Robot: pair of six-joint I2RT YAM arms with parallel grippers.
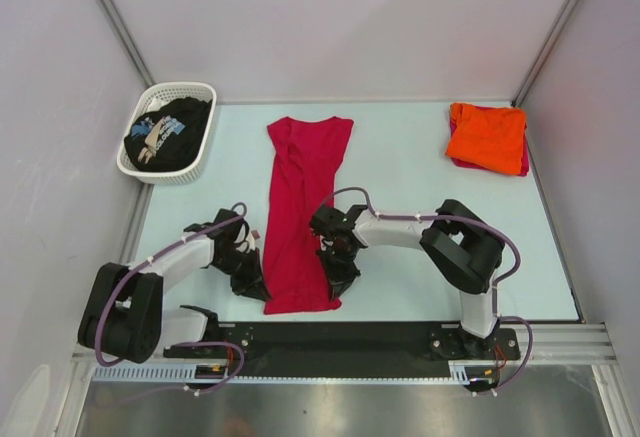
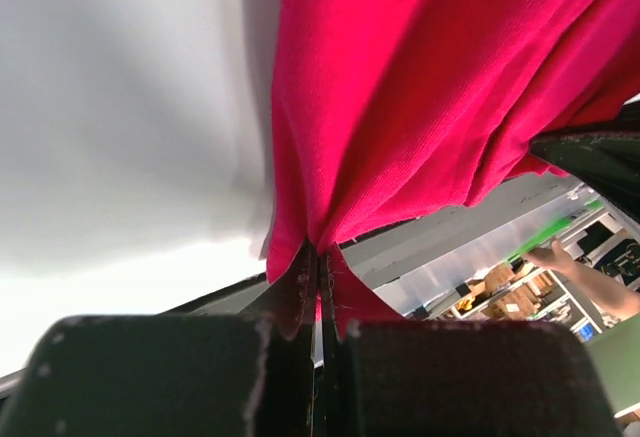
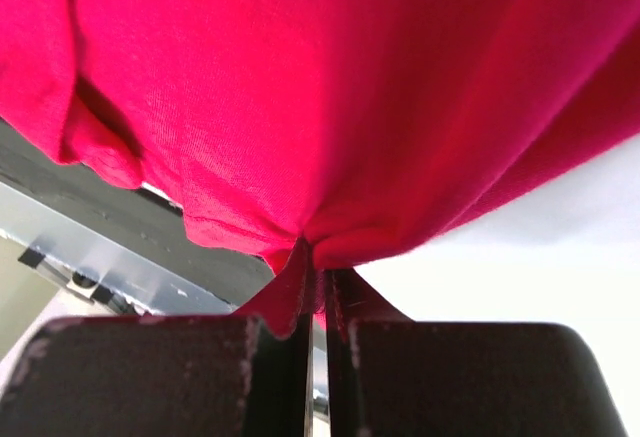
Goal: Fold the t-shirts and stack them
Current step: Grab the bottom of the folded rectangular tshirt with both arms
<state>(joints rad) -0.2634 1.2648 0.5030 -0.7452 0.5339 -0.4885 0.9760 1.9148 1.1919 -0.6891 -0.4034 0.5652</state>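
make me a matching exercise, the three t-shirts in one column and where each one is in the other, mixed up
Column 1
1. red t-shirt
2. orange t-shirt
3. black t-shirt

Column 2
a. in the white basket, far left
b. folded at the far right corner of the table
c. laid out lengthwise mid-table, near end pinched by left gripper and right gripper

Pairs: 1-c, 2-b, 3-a

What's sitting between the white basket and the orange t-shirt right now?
Top view: only the far end of the red t-shirt lies between them; the table is otherwise bare there.
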